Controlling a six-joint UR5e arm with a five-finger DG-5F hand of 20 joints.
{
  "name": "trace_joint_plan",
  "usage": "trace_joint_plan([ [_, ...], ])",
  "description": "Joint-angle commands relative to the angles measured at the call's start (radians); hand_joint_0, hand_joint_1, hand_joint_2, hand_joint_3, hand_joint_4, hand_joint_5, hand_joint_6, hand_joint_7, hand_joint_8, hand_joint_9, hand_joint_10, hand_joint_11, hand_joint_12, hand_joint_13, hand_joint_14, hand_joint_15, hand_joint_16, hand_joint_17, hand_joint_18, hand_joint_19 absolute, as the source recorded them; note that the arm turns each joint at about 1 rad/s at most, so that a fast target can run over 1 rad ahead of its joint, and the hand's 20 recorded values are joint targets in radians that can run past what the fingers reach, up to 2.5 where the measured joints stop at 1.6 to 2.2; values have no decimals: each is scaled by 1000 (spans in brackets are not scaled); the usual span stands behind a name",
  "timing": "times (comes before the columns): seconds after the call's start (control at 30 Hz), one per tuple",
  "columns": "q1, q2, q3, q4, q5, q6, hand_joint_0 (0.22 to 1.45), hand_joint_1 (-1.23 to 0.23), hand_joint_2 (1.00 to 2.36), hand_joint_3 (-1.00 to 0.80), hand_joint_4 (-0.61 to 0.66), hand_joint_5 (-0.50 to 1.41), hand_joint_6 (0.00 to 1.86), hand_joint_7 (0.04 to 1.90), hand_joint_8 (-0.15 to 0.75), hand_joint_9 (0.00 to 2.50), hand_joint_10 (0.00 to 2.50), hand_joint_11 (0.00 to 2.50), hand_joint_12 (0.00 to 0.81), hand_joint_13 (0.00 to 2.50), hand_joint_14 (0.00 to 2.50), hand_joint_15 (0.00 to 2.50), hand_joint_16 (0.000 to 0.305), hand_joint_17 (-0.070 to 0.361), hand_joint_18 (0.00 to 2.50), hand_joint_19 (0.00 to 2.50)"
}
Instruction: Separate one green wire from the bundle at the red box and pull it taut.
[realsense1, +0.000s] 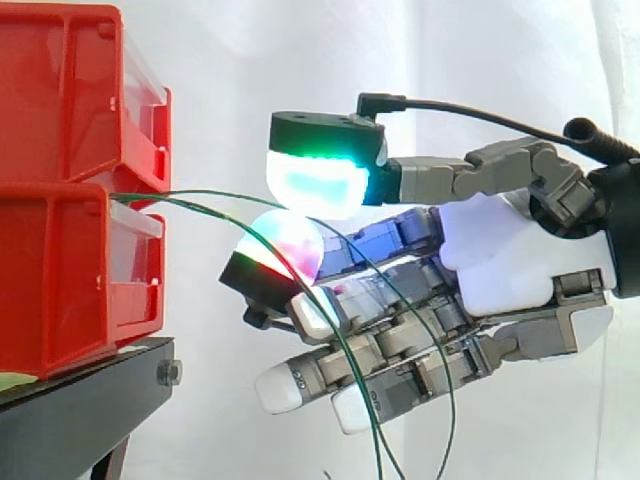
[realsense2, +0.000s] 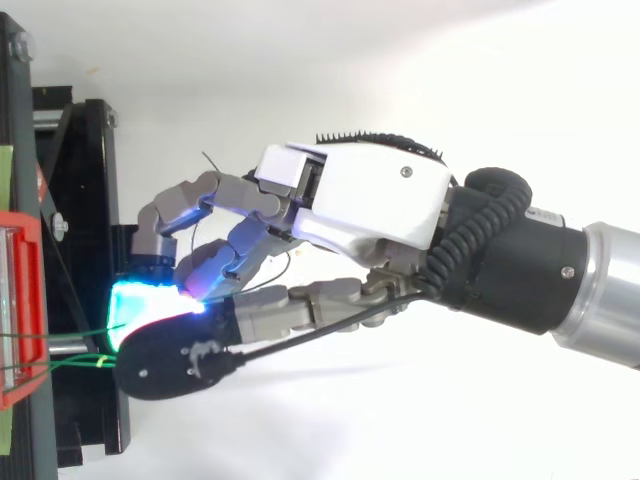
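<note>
Side view: green wires (realsense1: 200, 193) come out between the stacked red bins (realsense1: 70, 190) at the stand's (realsense1: 90, 400) edge. The hand (realsense1: 500, 260) pinches one between its thumb and a finger pad (realsense1: 285, 245), near the bins, and slack loops hang below. Top view: two wires (realsense2: 75, 332) run from the bin (realsense2: 20, 300) to the pinching pads.

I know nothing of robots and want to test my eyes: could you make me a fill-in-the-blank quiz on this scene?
The stacked bins are ___. Glowing pads of the hand pinch a thin ___ wire. The bins rest on a ___ stand.
Missing words: red; green; black.
</note>
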Motion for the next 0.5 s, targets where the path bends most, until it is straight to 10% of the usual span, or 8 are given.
trace_joint_plan([
  [0.0, 0, 0, 1, -1, 0, 0, 545, -648, 1005, -435, 150, -137, 882, 1068, 305, 1032, 20, 564, 384, 696, 14, 365, 56, 125, 724, 557],
  [0.47, 3, 0, 1, -18, 0, 5, 594, -729, 1022, -208, 142, -125, 895, 1154, 303, 1056, 22, 583, 377, 711, 15, 364, 53, 120, 728, 548],
])
